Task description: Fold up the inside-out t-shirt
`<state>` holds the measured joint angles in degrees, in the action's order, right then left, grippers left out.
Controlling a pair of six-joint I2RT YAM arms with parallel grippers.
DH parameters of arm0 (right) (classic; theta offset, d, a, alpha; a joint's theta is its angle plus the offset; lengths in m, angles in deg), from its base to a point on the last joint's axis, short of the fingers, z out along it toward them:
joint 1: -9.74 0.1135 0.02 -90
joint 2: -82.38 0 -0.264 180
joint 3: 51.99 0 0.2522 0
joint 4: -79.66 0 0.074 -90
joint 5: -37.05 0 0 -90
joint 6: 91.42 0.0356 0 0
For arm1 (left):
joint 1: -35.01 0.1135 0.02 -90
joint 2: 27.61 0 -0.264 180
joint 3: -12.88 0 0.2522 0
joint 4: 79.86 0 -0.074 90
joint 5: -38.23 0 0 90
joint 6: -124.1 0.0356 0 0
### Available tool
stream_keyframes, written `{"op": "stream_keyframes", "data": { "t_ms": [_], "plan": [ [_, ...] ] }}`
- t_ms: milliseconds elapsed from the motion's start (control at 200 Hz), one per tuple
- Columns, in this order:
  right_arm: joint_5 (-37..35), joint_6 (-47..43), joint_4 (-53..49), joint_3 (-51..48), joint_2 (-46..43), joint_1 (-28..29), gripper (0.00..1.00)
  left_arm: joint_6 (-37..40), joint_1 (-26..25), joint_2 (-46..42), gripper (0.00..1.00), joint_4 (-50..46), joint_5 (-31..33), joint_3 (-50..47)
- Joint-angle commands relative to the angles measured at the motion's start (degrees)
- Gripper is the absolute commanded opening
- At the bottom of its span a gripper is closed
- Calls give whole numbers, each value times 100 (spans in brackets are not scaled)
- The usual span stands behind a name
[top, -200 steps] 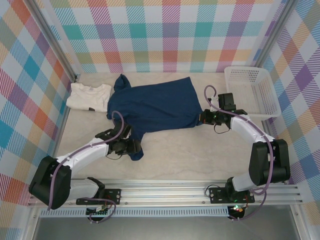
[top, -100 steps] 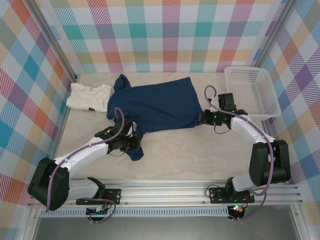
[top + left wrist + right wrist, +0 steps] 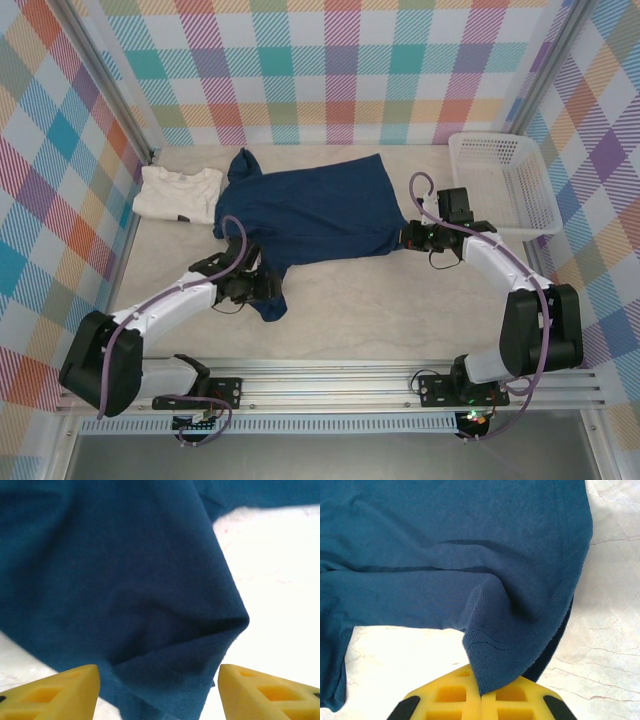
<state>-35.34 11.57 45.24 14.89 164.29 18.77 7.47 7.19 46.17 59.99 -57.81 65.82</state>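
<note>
At the far left, a cream shirt point(image 3: 178, 193) is seen lying bunched on the table point(image 3: 400, 310); it is not the thing to be folded. Just beside it, the navy t-shirt point(image 3: 310, 210) is spread across the middle of the table, with one dark flap trailing toward the near edge.

Over that flap the left gripper point(image 3: 159, 690) is held partly open. Its two yellow fingers point(image 3: 65, 692) stand apart on either side of the cloth tip, and nothing is pinched between them. Further right, the right gripper point(image 3: 481, 692) is shut tight on the t-shirt's right edge, and a ridge of cloth is drawn up from the pinch. At the far right, a white basket point(image 3: 505, 180) is set well apart from the cloth.

The step in hand is judged to be the taking of a two-point hold before a fold is made; no fold is visible yet, so the task is reckoned to be early. For the next move, the left jaws would need to be lowered and closed on the flap tip, so that the cloth is carried evenly from both sides rather than dragged from one.

Whether the flap is a sleeve or a corner of the hem cannot be told. No neck label can be made out. How many layers are caught in the right pinch is hidden. From above, both sets of fingertips are hard to make out against the dark cloth.
</note>
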Motion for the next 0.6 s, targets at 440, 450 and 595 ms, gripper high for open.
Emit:
{"op": "stream_keyframes", "data": {
  "t_ms": [440, 450, 595],
  "plan": [
    [15, -40, -20, -56, -43, 32, 0, -39, -137, 304, 11, 807, -1267, -31],
    [15, -42, -13, -54, -43, 29, 0, -31, -148, 304, 10, 806, -1268, -22],
    [-3, -51, -45, -65, -78, 28, 0, 127, -293, 213, 4, 445, -808, 150]
  ]
}}
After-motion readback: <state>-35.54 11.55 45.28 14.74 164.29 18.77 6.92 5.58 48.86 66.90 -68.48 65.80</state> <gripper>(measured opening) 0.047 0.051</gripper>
